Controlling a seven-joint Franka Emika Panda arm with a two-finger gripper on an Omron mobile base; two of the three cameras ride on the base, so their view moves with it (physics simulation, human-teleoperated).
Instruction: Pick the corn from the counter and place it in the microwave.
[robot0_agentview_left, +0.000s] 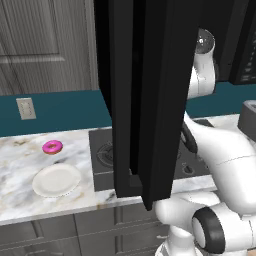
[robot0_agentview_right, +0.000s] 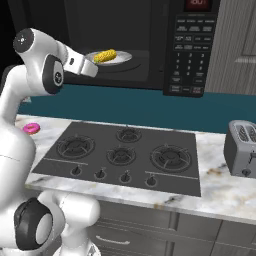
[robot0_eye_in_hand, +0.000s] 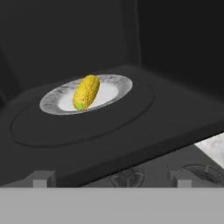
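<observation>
Nearest, the pincer (robot0_eye_in_hand: 111, 183) is hanging wide open and empty at the mouth of the microwave (robot0_agentview_right: 165, 45), its fingertips (robot0_eye_in_hand: 41, 180) well apart. Farther in, ahead of it and untouched, the corn (robot0_eye_in_hand: 86, 92) is lying on a small plate (robot0_eye_in_hand: 116, 89) sitting on the dark cavity floor.

Flat rendered light, dim inside the microwave (robot0_eye_in_hand: 183, 52)

I'm seeing even, soft light lying over the tabletop (robot0_agentview_right: 225, 192) with hardly any shadows; the cavity is staying dark while the corn (robot0_eye_in_hand: 86, 92) is glowing bright. Everything is looking slightly soft, with no glare.
</observation>
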